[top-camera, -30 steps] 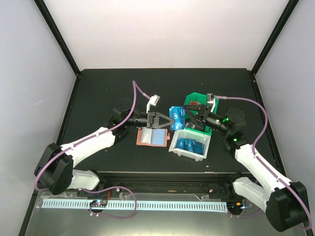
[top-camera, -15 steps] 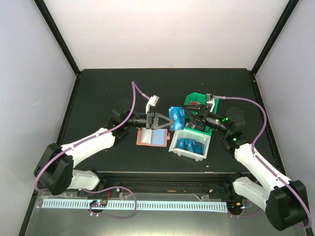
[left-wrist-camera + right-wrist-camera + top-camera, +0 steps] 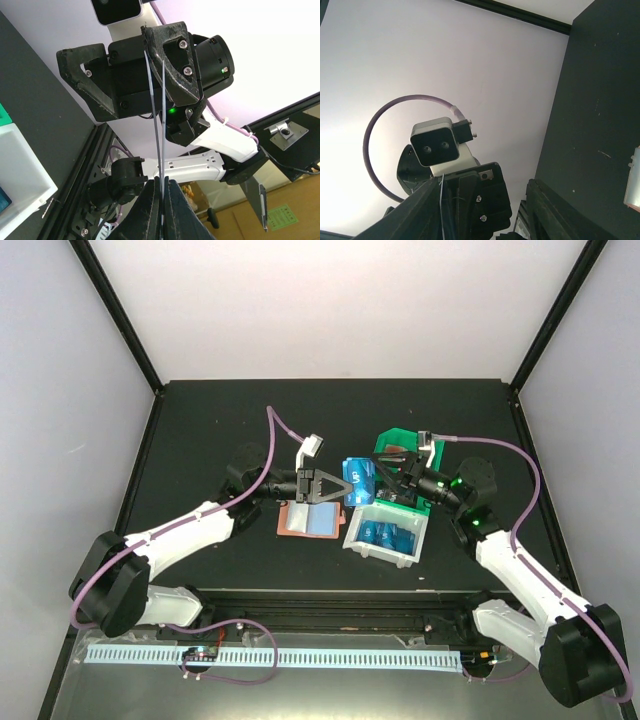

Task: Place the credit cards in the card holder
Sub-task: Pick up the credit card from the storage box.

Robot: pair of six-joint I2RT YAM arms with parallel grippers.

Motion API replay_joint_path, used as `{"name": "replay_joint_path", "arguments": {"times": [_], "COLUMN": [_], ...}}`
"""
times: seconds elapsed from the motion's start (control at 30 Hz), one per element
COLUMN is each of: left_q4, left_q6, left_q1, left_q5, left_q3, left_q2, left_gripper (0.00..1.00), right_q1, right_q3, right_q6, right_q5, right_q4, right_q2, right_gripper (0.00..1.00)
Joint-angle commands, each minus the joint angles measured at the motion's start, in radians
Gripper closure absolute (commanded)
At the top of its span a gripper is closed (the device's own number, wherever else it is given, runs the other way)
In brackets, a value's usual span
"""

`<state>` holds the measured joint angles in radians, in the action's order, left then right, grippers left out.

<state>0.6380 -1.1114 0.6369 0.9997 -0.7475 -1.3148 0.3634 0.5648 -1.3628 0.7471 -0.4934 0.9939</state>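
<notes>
Credit cards (image 3: pixel 358 480): bright blue, pale markings. Two show edge-on in left wrist view (image 3: pixel 157 125), thin, pressed together at near end, splayed slightly at far end. Held off table (image 3: pixel 200 440), near end pinched by left gripper (image 3: pixel 342 490).

Loose cards (image 3: pixel 390 536): blue, lying inside white bin (image 3: pixel 352 537).

Card holder (image 3: pixel 307 519): salmon-pink, open, flat on table, pale grey-blue inner panel up, just left of white bin, below held credit cards.
</notes>
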Motion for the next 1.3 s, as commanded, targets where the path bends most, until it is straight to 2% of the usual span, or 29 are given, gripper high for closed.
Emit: {"name": "replay_joint_path", "arguments": {"times": [0.0, 0.1, 0.23, 0.3, 0.47, 0.6, 0.7, 1.0, 1.27], "left_q4": [0.070, 0.079, 0.109, 0.112, 0.075, 0.051, 0.036, -0.022, 0.015], "left_q6": [-0.001, -0.021, -0.072, -0.094, -0.106, -0.103, -0.103, -0.064, -0.062], "left_q1": [0.004, 0.004, 0.003, 0.003, 0.001, -0.002, -0.003, -0.037, -0.062], "left_q5": [0.033, 0.026, -0.004, -0.013, -0.047, -0.064, -0.065, -0.057, -0.018], "left_q3": [-0.004, -0.011, -0.028, -0.041, -0.068, -0.074, -0.075, -0.018, 0.051], "left_q2": [0.028, 0.028, 0.028, 0.025, 0.023, 0.011, -0.005, -0.005, 0.025], "left_gripper": [0.98, 0.98, 0.98, 0.98, 0.99, 0.98, 0.99, 0.97, 0.97], "right_q1": [-0.001, -0.001, 0.001, 0.000, -0.001, 0.000, 0.000, -0.025, -0.087], "right_q3": [0.031, 0.034, 0.055, 0.049, 0.052, 0.056, 0.083, 0.217, 0.241], "right_q6": [0.025, 0.085, 0.207, 0.232, 0.242, 0.126, 0.090, 0.213, 0.170], "right_q5": [0.008, 0.045, 0.184, 0.252, 0.306, 0.332, 0.312, 0.163, 0.184], "right_q4": [0.020, 0.047, 0.121, 0.121, 0.111, -0.026, -0.021, 0.248, 0.240], "right_q2": [0.002, 0.007, 0.043, 0.045, 0.006, -0.010, -0.020, -0.038, -0.031], "right_gripper": [0.52, 0.56, 0.61, 0.63, 0.70, 0.82, 0.98, 0.99, 0.99]}}
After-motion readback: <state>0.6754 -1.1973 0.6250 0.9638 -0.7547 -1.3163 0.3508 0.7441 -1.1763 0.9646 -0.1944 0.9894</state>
